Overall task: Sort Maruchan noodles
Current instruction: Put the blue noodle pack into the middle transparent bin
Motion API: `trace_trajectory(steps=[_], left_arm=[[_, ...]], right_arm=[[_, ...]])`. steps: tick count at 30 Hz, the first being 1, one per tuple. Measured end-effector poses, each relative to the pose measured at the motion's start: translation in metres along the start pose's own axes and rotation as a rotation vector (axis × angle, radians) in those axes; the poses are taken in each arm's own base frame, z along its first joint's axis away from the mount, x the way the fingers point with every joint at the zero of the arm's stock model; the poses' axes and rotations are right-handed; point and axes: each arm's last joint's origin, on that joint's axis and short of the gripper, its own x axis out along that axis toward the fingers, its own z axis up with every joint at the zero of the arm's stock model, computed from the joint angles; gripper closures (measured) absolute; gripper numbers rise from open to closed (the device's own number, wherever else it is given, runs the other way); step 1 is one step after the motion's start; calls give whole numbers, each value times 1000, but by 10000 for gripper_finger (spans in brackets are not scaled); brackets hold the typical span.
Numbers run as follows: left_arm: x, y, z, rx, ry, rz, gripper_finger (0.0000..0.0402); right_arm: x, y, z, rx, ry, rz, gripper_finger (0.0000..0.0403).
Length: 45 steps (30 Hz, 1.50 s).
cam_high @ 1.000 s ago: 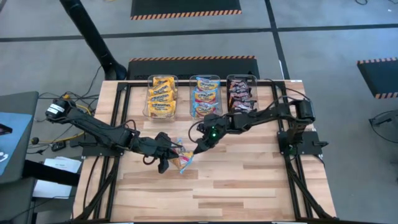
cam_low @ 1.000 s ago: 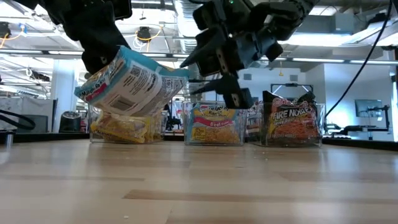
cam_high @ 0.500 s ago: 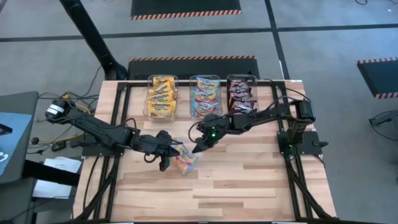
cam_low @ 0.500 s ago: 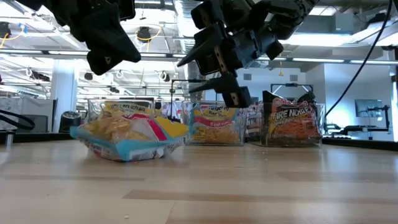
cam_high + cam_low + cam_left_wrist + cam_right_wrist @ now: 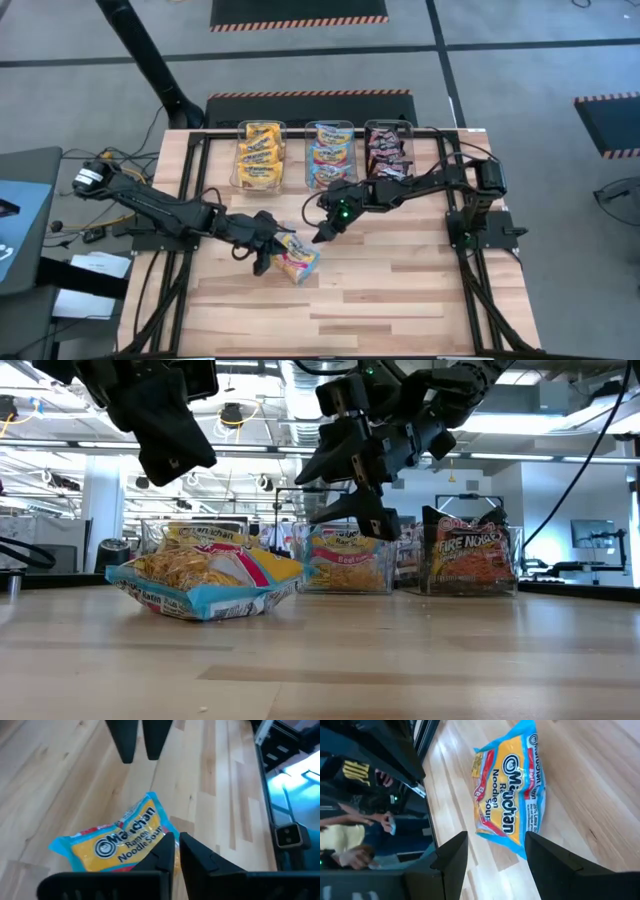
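— So, how is the left gripper (image 5: 268, 256) seen to stand?

— Its fingers (image 5: 167, 854) are pressed almost together with only a thin slit between them, and nothing is pinched. It is held well above the table (image 5: 400, 290), as the low view shows.

— And where is the light blue and yellow Maruchan packet (image 5: 297, 262) placed relative to it?

— The packet is laid flat on the wood directly ahead of the left fingertips, well below them; they do not touch it. In the left wrist view the printed face is turned up, with the brand lettering readable.

— What is shown of the right gripper (image 5: 320, 236)?

— Its two fingers (image 5: 451, 861) are spread wide and nothing is gripped. It is hung above the table, near the far edge of the same packet, which is framed between its fingers in the right wrist view. The two grippers are pointed toward each other, with the packet between them.

— Are other noodles seen?

— Three clear bins are lined up beyond both grippers: the yellow-orange packets (image 5: 259, 153) are held in the left bin (image 5: 241, 128), more light blue packets (image 5: 329, 155) in the middle bin (image 5: 307, 128), and the black-red packets (image 5: 385, 152) in the right bin (image 5: 410, 128).

— Anything behind the table?

— A person in a yellow top (image 5: 340, 840) is glimpsed past the table edge in the right wrist view.
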Motion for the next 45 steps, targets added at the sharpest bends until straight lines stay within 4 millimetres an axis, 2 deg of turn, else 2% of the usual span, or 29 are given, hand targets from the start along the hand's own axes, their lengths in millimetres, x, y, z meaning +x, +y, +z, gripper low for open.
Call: trace_trajectory(steps=[7,13,22,27,35,45], left_arm=[[1,7,5,18,-5,-3,327],[2,9,6,-44,-27,29,280],[24,-4,-21,12,100,26,276],[34,-7,-33,67,119,84,276],[54,-15,-38,277,143,166,276],[83,-12,-51,363,291,281,276]], right_arm=[[3,4,-5,-78,41,28,182],[4,5,-8,-107,57,40,182],[4,6,-8,-128,58,41,182],[4,6,-8,-128,59,42,182],[4,6,-8,-127,60,43,182],[4,6,-8,-102,62,44,182]])
